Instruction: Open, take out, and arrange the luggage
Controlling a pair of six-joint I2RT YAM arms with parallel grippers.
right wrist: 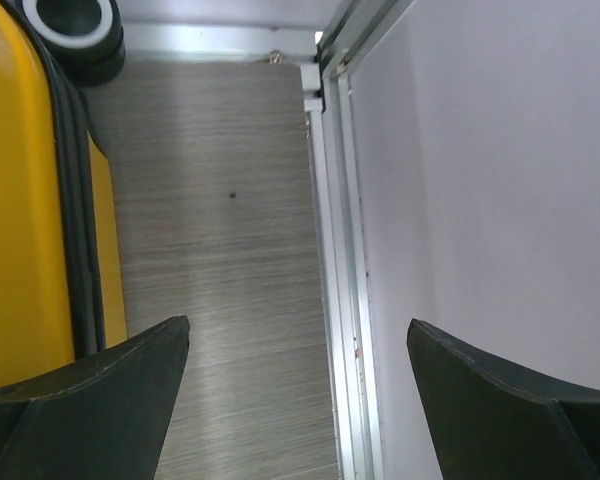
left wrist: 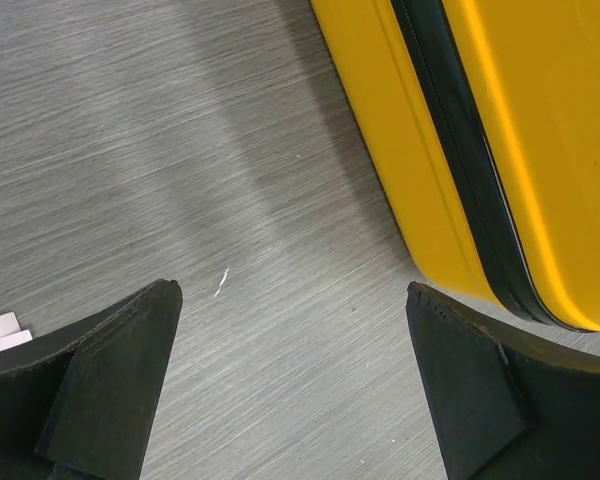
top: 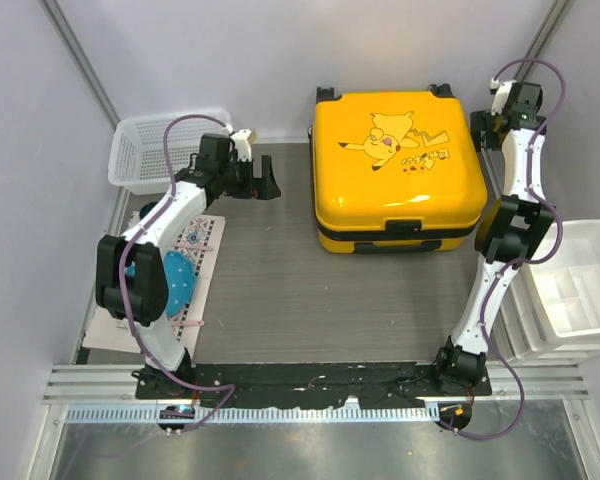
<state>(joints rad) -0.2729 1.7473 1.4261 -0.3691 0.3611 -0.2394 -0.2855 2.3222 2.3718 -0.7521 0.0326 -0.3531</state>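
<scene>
Starting with the table (top: 280, 300), note that its grey surface carries the whole job, with both arms bolted at the near edge. The luggage (top: 398, 165) lies flat on the far right part of that surface, printed shell up and closed. Laid flat like this, the seam between its two halves runs around the sides, where either arm can reach it from beside the case; that is probably why it is set so.

The left arm (top: 155, 260) reaches to the far left and turns its wrist toward the case's left flank. The right arm (top: 505, 230) rises along the case's right side, between the case and the wall. You are bracketing the case, one arm per side.

The left gripper (left wrist: 292, 300) is spread wide and holds nothing. It hovers over bare table just beside the yellow shell, not touching it. The right gripper (right wrist: 298, 335) is likewise spread wide and empty, above the strip of table between the case and the frame rail.

Judge this step as approach: nothing is opened yet. Your target is the black zip band (left wrist: 460, 150). A black wheel (right wrist: 75, 25) marks the case's far end.
</scene>
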